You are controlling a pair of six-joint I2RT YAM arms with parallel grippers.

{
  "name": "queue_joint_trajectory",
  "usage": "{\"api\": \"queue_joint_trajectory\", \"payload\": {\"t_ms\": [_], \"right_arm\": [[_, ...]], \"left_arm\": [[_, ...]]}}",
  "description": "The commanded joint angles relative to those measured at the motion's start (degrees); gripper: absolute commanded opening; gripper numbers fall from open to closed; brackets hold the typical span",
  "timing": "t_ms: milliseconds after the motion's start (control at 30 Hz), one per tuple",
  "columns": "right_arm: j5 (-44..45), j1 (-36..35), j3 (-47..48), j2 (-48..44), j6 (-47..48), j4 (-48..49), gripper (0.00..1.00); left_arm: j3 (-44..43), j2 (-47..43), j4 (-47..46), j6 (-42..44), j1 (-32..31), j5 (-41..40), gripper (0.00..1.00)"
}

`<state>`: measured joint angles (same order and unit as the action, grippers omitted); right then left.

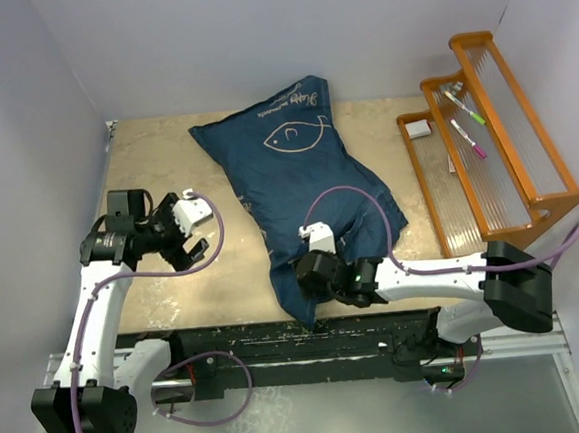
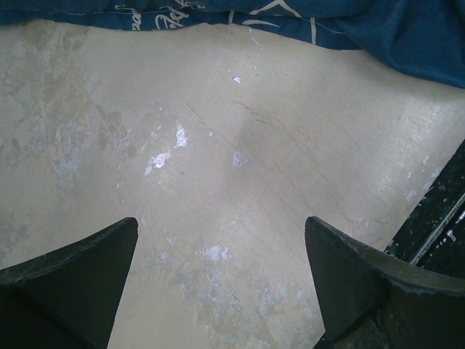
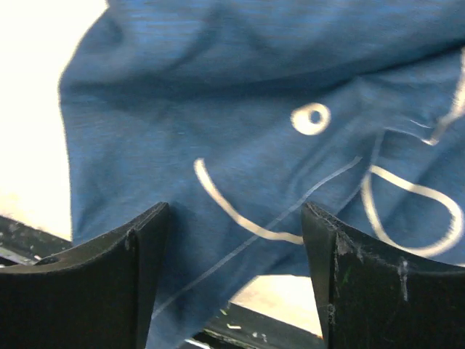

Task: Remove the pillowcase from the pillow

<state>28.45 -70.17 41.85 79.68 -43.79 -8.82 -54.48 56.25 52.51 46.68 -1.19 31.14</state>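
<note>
On the table (image 1: 155,167), a rumpled pillowcase (image 1: 303,190).

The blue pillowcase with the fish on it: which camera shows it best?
The top external view: the pillowcase lies there whole, with its fish drawing and script visible. The left wrist view catches only a strip of its edge along the top. The right wrist view shows a close, slightly blurred patch with some white lines.
</note>
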Motion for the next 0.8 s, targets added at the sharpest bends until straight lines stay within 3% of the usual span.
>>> {"api": "queue_joint_trajectory", "payload": {"t_ms": [0, 133, 267, 433, 600, 767], "right_arm": [[1.30, 1.53, 0.76, -3.56, -4.93, -11.68, 0.78], [0.27, 1.53, 1.55, -3.69, -8.02, -17.10, 0.85], [-3.85, 1.57, -0.80, -4.89, -8.52, -8.13, 0.81], [-9.72, 2.34, 1.68, -1.54, -5.80, 6.28, 0.54], [-13.84, 8.20, 10.94, -0.51, -0.31, 7.77, 0.01], [-18.76, 15.64, 21.95, -0.46, 4.62, 6.85, 0.00]], "left_arm": [[-0.72, -2.39, 1.87, 3.01, 0.20, 2.52, 0.99], [-0.92, -2.88, 2.33, 3.54, 0.19, 3.09, 0.99], [-2.02, -2.77, 2.85, 2.38, 0.14, 3.78, 0.98], [-2.58, -3.23, 4.63, 2.21, 0.14, 4.62, 0.96], [-2.50, -4.35, 7.06, 5.41, 0.14, 4.91, 0.89], [-1.38, -6.06, 7.08, 6.54, 0.14, 6.92, 0.86]]}}
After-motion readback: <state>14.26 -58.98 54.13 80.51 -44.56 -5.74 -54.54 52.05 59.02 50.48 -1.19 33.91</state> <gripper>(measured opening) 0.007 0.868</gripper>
